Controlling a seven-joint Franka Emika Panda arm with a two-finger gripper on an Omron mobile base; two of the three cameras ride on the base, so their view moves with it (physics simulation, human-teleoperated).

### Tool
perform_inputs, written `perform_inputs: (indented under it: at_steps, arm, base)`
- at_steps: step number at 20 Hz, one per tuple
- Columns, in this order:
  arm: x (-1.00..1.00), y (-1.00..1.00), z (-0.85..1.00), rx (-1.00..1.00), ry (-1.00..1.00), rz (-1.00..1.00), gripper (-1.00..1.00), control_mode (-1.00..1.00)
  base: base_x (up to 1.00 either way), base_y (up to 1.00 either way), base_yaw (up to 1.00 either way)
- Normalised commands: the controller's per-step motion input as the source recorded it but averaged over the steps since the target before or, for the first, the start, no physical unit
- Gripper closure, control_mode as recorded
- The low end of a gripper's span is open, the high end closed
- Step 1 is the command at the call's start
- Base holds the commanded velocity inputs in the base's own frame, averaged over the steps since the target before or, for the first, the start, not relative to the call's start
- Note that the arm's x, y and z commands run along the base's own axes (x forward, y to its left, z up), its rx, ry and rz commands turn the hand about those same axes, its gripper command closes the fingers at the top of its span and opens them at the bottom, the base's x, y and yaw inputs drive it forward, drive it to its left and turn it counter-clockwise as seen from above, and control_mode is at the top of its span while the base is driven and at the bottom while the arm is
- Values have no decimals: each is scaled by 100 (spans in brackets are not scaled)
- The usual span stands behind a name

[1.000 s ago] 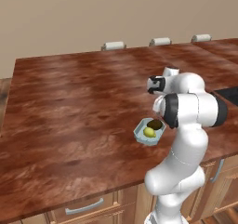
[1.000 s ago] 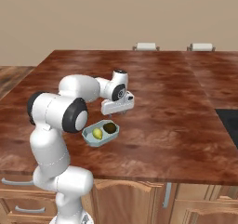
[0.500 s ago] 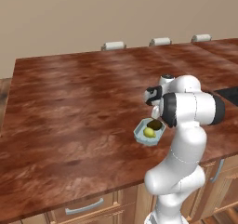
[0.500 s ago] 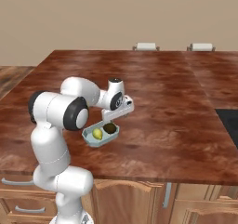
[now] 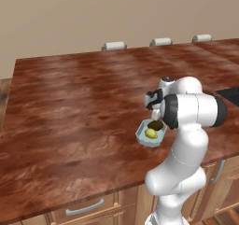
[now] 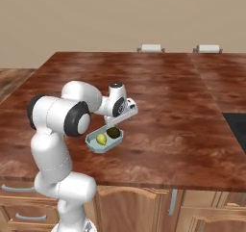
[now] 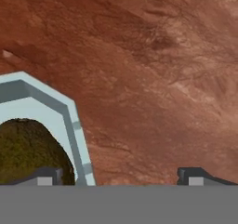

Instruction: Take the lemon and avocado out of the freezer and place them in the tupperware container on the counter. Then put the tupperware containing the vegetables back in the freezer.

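Hanging wide open and holding nothing, the gripper (image 7: 121, 177) sits just over the tupperware container (image 6: 104, 141), a light, stiff, slippery tub best pinched by its rim (image 7: 76, 125), with lemon (image 6: 101, 139) and avocado (image 7: 28, 151) inside.
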Motion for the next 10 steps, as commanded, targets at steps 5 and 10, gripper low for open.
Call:
perform_inputs:
  at_steps: [5, 10]
  arm:
    - [-34, 2, 0, 0, 0, 0, -100, -100]
    - [-46, 16, 0, 1, 0, 0, -100, -100]
  base:
    - [0, 0, 0]
    - [0, 0, 0]
